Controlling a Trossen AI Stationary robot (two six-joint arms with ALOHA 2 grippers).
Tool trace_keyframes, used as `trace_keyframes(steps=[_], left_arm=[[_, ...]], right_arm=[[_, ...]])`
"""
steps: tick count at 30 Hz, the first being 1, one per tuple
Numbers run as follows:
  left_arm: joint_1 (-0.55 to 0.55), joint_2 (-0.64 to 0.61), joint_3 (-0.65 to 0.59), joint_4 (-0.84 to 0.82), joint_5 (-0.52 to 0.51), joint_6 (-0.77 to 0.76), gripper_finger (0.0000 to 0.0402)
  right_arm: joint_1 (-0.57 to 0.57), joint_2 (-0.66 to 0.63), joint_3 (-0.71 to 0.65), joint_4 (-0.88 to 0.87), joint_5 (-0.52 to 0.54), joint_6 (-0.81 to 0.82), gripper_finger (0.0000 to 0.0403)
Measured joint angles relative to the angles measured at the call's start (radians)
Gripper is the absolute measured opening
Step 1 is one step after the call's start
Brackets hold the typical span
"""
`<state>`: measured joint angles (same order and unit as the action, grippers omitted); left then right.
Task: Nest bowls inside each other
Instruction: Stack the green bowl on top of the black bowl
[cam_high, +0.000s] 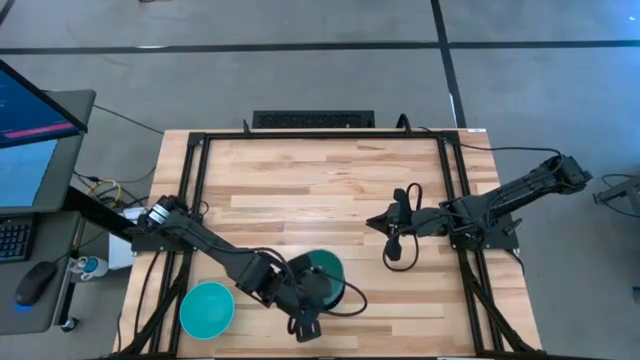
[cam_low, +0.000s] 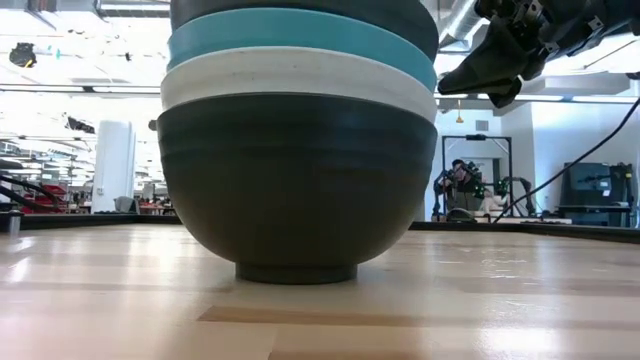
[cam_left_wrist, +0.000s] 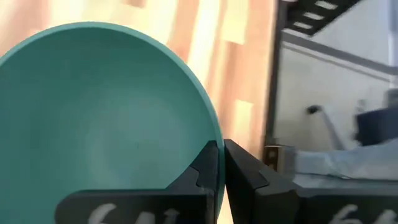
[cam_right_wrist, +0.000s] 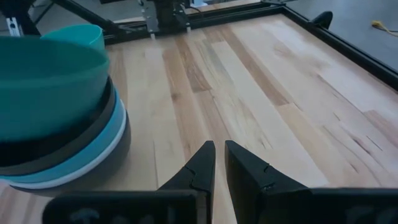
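Note:
A dark teal-green bowl (cam_right_wrist: 50, 81) sits tilted on top of a stack of bowls (cam_low: 297, 180) near the table's near edge. From the bottom up the stack is dark, white, cyan, then black. My left gripper (cam_high: 305, 322) is at the near side of the stack, shut on the teal-green bowl (cam_left_wrist: 93, 112). A loose cyan bowl (cam_high: 207, 308) stands upright on the table to the stack's left. My right gripper (cam_high: 392, 250) hangs over the wood right of the stack. Its fingers (cam_right_wrist: 205, 165) stand a narrow gap apart with nothing between them. My left gripper pinches the teal-green bowl's rim (cam_left_wrist: 217, 134) on its near side, one finger (cam_left_wrist: 202, 171) inside the bowl and one outside. The fingers slant down from the table's far-left. The bowl is tilted, its underside down in the black bowl at the top of the stack.
Black frame rails (cam_high: 195, 200) run along the table's left, right and far sides. Bare wood (cam_high: 320, 180) fills the far half of the table. A monitor and keyboard (cam_high: 25, 150) stand off the table's left edge.

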<state>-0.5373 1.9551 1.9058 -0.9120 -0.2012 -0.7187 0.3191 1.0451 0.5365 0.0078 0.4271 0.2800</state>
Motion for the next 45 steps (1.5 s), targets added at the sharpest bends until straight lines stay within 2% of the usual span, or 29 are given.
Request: trace_keyframes(steps=[4,8,14,23,27,45], left_arm=[[0.000,0.000,0.031,-0.087,-0.029,0.009,0.0000],[0.000,0.012,0.033,-0.090,0.000,0.029,0.0000],[0.007,0.023,0.030,-0.108,-0.009,0.035,0.0000],[0.032,0.095,0.029,-0.098,0.065,0.091,0.0000],[0.044,0.101,0.029,-0.102,0.060,0.121,0.0001],[0.157,0.105,0.030,-0.136,0.041,0.309,0.0064]], right_arm=[[0.000,0.000,0.000,0.000,0.000,0.000,0.0059],[0.000,0.000,0.000,0.000,0.000,0.000,0.0059],[-0.001,0.000,0.000,0.000,0.000,0.000,0.0059],[-0.002,0.000,0.000,0.002,0.000,0.001,0.0059],[-0.002,0.000,0.000,0.006,0.000,0.001,0.0059],[-0.002,0.000,0.000,-0.001,-0.004,0.001,0.0059]])
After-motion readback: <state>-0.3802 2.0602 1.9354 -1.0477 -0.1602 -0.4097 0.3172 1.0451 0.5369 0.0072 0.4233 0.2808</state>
